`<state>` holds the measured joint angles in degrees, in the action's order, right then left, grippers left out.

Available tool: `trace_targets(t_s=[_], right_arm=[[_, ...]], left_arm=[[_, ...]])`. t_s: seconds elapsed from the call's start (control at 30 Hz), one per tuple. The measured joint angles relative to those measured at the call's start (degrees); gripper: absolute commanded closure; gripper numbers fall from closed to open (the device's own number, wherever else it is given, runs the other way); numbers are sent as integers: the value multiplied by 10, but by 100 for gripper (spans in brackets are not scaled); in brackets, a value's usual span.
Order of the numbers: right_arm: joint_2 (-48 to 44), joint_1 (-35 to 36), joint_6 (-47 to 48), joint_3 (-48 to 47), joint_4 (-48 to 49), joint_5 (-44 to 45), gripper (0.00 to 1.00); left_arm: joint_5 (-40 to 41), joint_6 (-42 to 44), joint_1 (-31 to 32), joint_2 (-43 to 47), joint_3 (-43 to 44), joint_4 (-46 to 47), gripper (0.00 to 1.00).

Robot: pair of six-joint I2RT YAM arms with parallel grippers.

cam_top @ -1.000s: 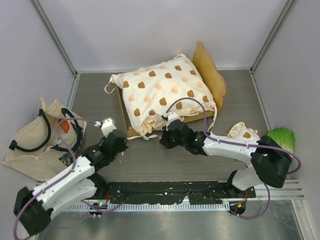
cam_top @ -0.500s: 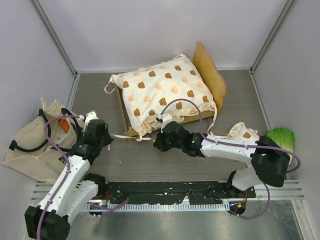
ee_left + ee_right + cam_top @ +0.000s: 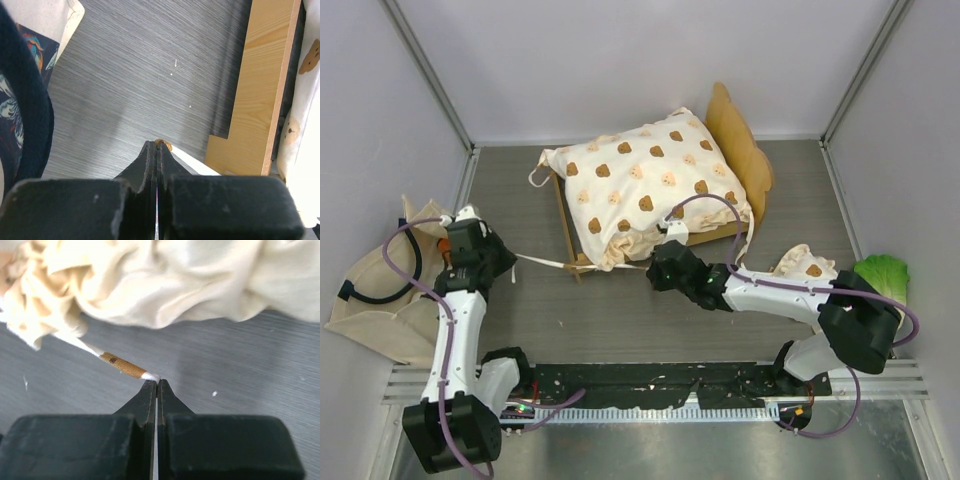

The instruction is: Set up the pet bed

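Two thin ties are all you hold. Your left gripper is closed on the left tie, which is stretched tight to the near corner of the bed. A hard pull may slide the light bed, or the tie may slip out. Your right gripper is closed on the tip of the right tie. The bed stands beyond and between both grippers, closer to the right one.
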<state>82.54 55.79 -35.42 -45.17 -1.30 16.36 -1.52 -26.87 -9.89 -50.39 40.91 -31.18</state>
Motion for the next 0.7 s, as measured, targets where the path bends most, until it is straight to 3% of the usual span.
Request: trace_targets(t_s=[0.43, 0.7], right_arm=[[62, -35, -49, 7, 28, -19, 99], [115, 52, -66, 16, 47, -37, 99]], left_arm=[[-100, 40, -83, -54, 47, 0, 100], [-146, 48, -91, -69, 71, 5, 100]])
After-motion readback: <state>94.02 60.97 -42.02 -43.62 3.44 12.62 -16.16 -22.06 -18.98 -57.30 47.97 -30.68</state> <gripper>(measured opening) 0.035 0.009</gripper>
